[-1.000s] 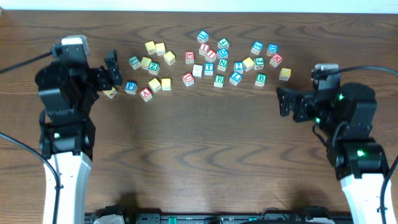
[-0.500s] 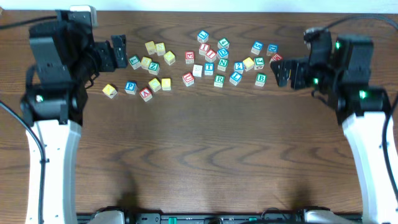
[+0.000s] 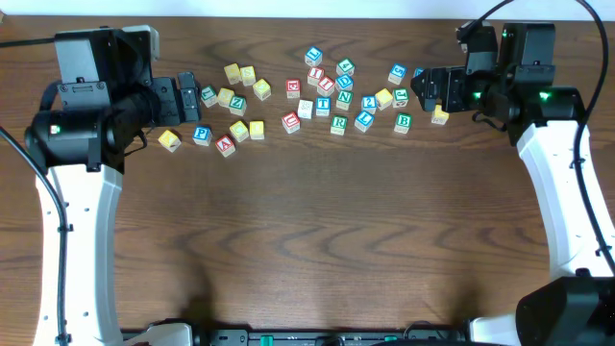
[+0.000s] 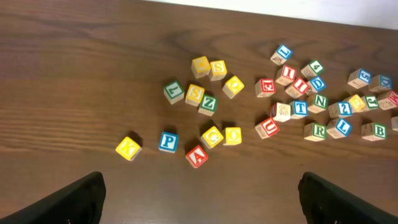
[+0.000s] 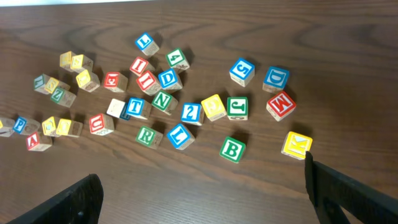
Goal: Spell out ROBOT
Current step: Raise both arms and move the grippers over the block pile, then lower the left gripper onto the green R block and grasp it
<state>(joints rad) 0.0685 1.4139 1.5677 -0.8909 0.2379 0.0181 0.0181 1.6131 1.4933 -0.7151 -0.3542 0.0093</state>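
Overhead: left arm and right arm have swung up beside the scatter; left jaws and right jaws wide, empty. Green R, blue T, green B, two yellow cubes unmoved on counter: spelling not begun.

A dark brown wooden table with wavy grain is shown filling nearly the whole overhead view. Its far edge is bordered by a pale strip; a black rail is seen along the near edge. Soft, even lighting is indicated by faint shadows.
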